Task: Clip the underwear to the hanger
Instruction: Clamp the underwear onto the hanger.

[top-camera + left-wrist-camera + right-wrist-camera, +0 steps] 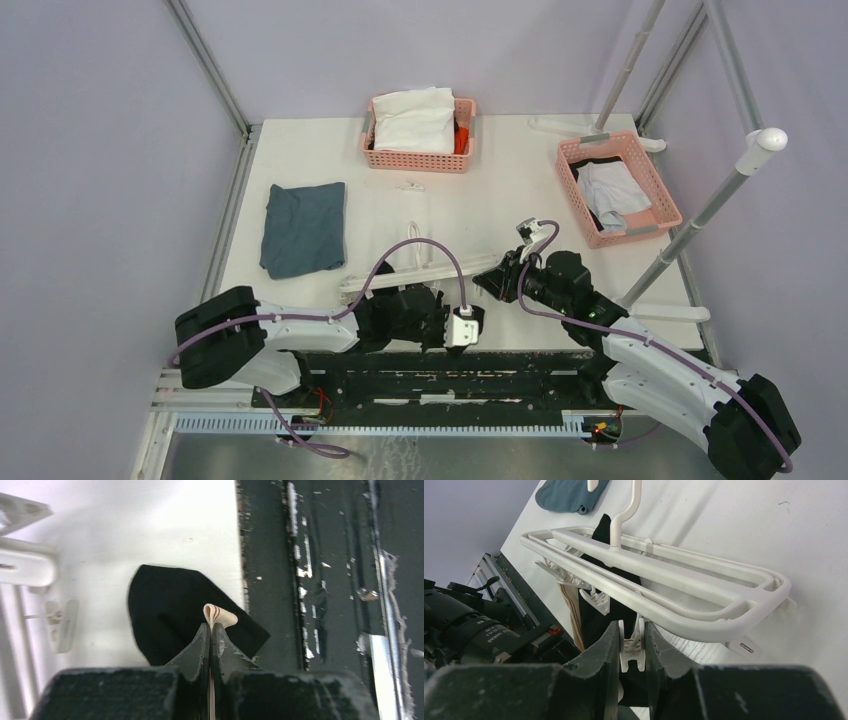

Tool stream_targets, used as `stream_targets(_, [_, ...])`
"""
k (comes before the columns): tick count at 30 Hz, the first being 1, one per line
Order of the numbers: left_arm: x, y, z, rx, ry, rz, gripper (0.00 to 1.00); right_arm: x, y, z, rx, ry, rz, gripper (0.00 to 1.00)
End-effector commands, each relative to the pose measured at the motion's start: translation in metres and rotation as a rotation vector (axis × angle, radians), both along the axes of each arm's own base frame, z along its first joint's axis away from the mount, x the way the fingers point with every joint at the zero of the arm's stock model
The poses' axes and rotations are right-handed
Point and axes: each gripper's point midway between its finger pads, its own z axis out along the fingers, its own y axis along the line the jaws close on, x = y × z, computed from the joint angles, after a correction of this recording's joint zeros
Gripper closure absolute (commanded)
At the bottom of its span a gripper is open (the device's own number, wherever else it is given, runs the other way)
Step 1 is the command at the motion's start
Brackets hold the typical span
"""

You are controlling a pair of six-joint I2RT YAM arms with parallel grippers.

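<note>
My left gripper (210, 626) is shut on the beige waistband (220, 614) of the black underwear (170, 605), which hangs over the table's near edge. In the top view this gripper (437, 308) is at the front middle, and the underwear is lost against the dark arm. The white hanger (674, 580) lies beside it (385, 278), its hook pointing away. My right gripper (631, 630) is shut on one white clip (631, 649) under the hanger's near rail. Black fabric (594, 620) and the beige band (569, 600) hang just left of that clip.
A folded blue-grey cloth (303, 228) lies at the left. Two pink baskets (418, 130) (618, 190) with garments stand at the back and right. A slanted white pole (700, 215) rises at the right. The black base rail (320, 580) runs along the near edge.
</note>
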Motion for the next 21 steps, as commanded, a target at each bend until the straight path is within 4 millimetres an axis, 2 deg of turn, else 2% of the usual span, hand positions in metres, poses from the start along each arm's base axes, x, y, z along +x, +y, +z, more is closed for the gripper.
stream_targets(1, [0.03,-0.012,0.047,-0.104,-0.106,0.11,0.97,0.005,0.007,0.03,0.061,-0.074,0.012,0.89])
stream_targets(8, [0.096,0.016,0.103,-0.325,-0.352,0.494,0.97,0.006,0.004,0.032,0.058,-0.08,-0.004,0.89])
stream_targets(13, [0.133,0.03,0.117,-0.367,-0.461,0.746,0.97,0.012,-0.001,0.032,0.042,-0.083,-0.046,0.89])
stream_targets(14, [0.133,0.027,0.118,-0.375,-0.456,0.763,0.97,0.012,-0.002,0.033,0.041,-0.085,-0.052,0.89])
stream_targets(16, [0.119,0.015,0.113,-0.372,-0.438,0.709,0.97,0.013,-0.003,0.032,0.035,-0.086,-0.058,0.89])
stream_targets(18, [0.102,0.002,0.1,-0.345,-0.402,0.633,0.97,0.013,-0.004,0.032,0.032,-0.087,-0.061,0.89])
stream_targets(21, [0.073,-0.009,0.077,-0.307,-0.259,0.532,0.97,0.012,-0.004,0.03,0.031,-0.087,-0.061,0.89])
